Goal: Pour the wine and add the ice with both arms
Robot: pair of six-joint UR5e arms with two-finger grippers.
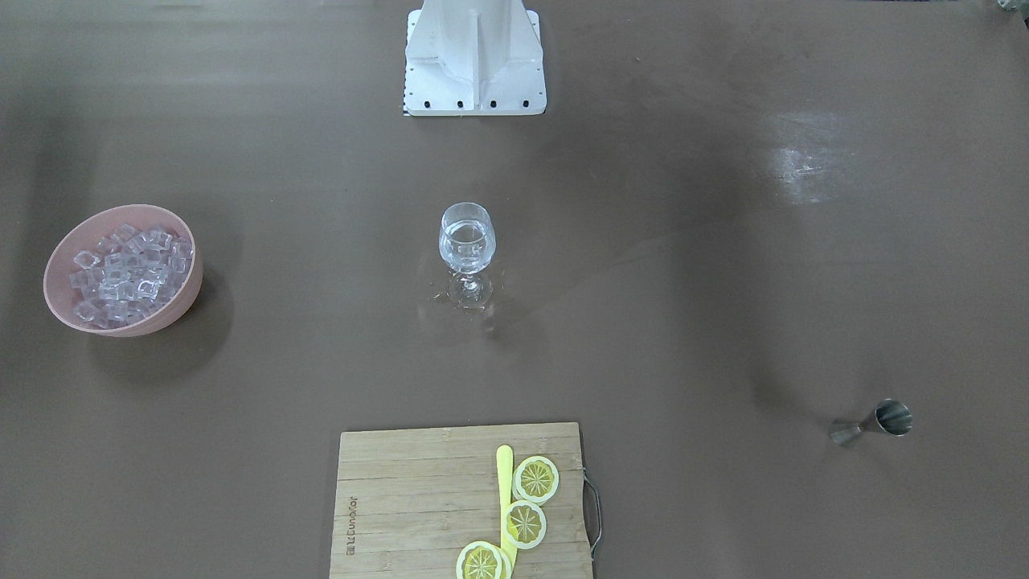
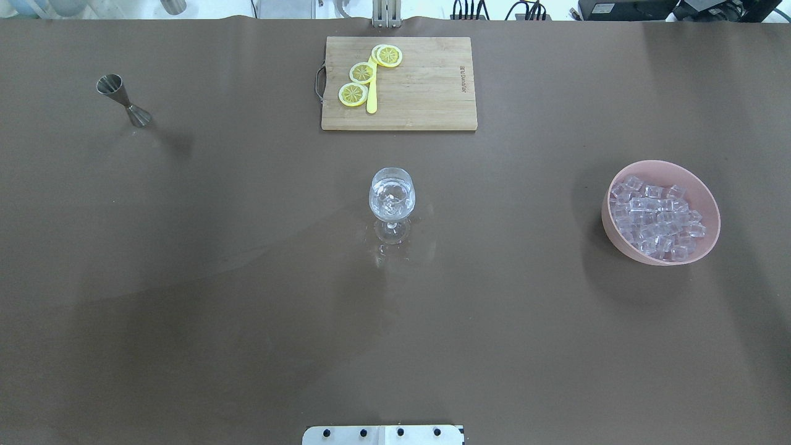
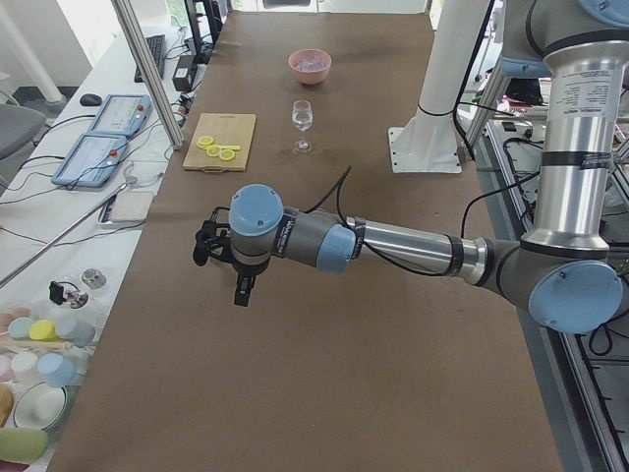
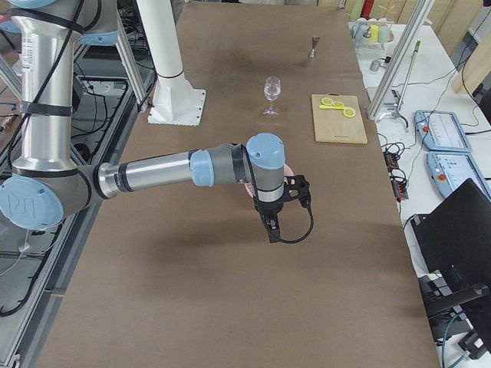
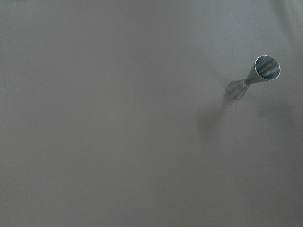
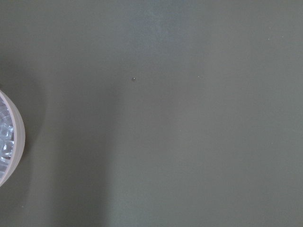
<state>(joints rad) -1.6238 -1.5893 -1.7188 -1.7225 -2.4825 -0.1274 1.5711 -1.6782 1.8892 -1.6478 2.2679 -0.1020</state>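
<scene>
A stemmed glass [image 1: 466, 241] [image 2: 391, 198] stands upright at mid-table with clear wine in its bowl. The ice [image 1: 129, 273] [image 2: 658, 216] is heaped in a pink bowl [image 1: 173, 310] [image 2: 609, 225] on my right side, and the bowl's rim [image 6: 16, 137] cuts the right wrist view's left edge. On my left a steel jigger [image 1: 876, 422] [image 2: 123, 99] [image 5: 253, 78] stands upright. My left gripper [image 3: 241, 290] and right gripper [image 4: 272, 230] hang high above the table's ends. They appear only in the side views, so I cannot tell whether they are open or shut.
A wooden cutting board [image 2: 426, 99] with three lemon slices [image 2: 361, 73] and a yellow utensil lies at the far edge. The white pedestal base [image 1: 474, 56] stands at the robot's edge. Side tables beyond the far edge hold controllers and cups.
</scene>
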